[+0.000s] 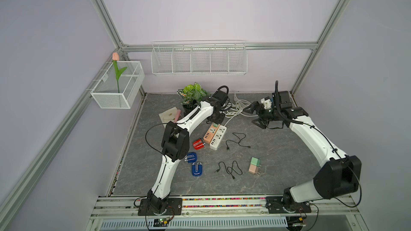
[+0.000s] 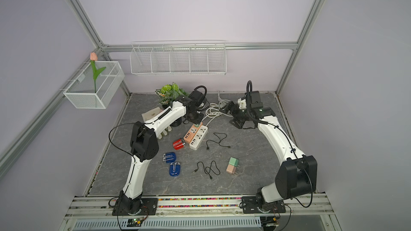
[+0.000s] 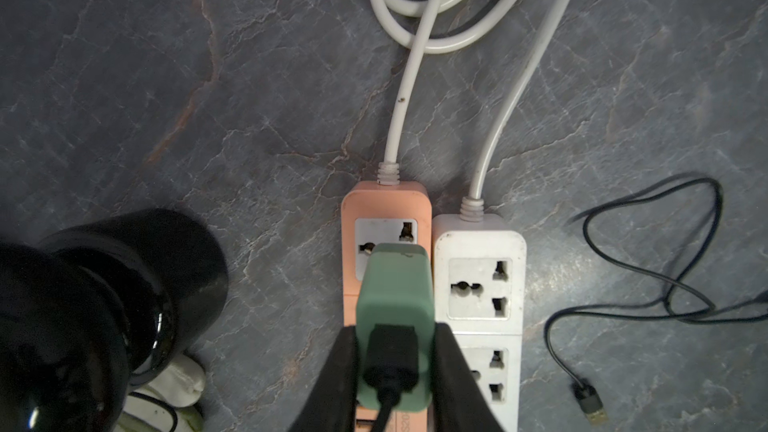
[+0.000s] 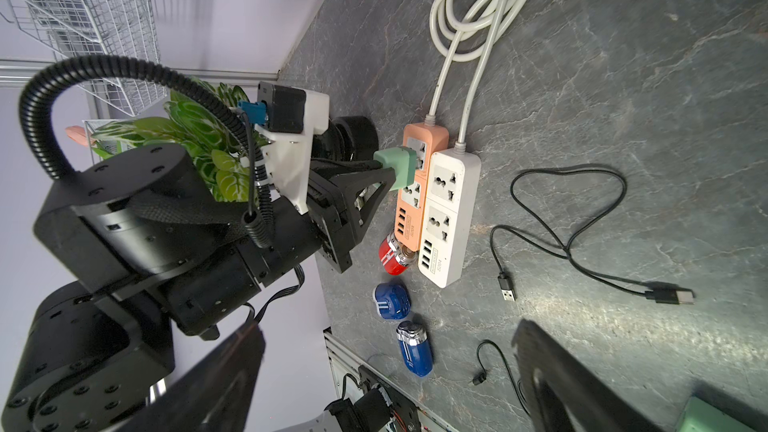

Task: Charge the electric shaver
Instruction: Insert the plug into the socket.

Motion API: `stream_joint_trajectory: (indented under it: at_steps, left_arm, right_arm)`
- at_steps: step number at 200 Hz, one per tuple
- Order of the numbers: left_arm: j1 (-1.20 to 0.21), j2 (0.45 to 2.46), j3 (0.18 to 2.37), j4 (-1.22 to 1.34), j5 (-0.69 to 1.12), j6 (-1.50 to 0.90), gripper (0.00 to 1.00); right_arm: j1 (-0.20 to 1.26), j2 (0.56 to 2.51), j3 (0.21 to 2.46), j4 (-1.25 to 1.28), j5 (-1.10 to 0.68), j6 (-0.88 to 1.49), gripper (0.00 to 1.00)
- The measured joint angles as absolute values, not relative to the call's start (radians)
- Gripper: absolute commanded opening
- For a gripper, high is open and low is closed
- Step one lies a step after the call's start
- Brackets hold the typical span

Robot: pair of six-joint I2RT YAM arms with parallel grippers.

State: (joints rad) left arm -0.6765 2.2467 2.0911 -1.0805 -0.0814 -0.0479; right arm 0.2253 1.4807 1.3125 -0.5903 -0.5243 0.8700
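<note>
Holding the green adapter (image 3: 395, 284) at a socket of the orange power strip (image 3: 384, 205), the left gripper (image 3: 397, 328) has its jaws clenched on it; skewed prongs could jam or shove the strip. The right gripper (image 1: 253, 115) hangs released. The red shaver (image 4: 390, 257) lies just beside the strip's near end.

Green adapter (image 3: 395, 297) hides its prongs; its black cable (image 3: 384, 411) runs off-frame.
</note>
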Motion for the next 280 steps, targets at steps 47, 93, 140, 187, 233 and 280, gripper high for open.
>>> stream_joint_trajectory:
  at_steps: [47, 93, 140, 187, 233, 280]
  left_arm:
    - [-0.674, 2.254, 2.096, -1.054, -0.081, -0.048, 0.0]
    - [-0.674, 2.263, 2.103, -1.037, -0.069, -0.048, 0.0]
    - [-0.673, 2.265, 2.106, -1.037, -0.063, -0.049, 0.0]
    - [-0.673, 2.275, 2.124, -1.056, -0.062, -0.052, 0.0]
    - [-0.673, 2.276, 2.134, -1.078, -0.052, -0.052, 0.0]
    - [-0.673, 2.317, 2.162, -1.123, -0.043, -0.052, 0.0]
  right_arm:
    - [0.225, 1.481, 1.309, -0.59, -0.529, 0.87, 0.97]
    - [0.225, 1.481, 1.306, -0.59, -0.534, 0.87, 0.97]
    - [0.225, 1.482, 1.303, -0.59, -0.54, 0.871, 0.97]
    - [0.225, 1.483, 1.301, -0.59, -0.54, 0.871, 0.96]
    - [0.225, 1.483, 1.296, -0.588, -0.54, 0.871, 0.97]
    - [0.225, 1.483, 1.296, -0.587, -0.54, 0.875, 0.96]
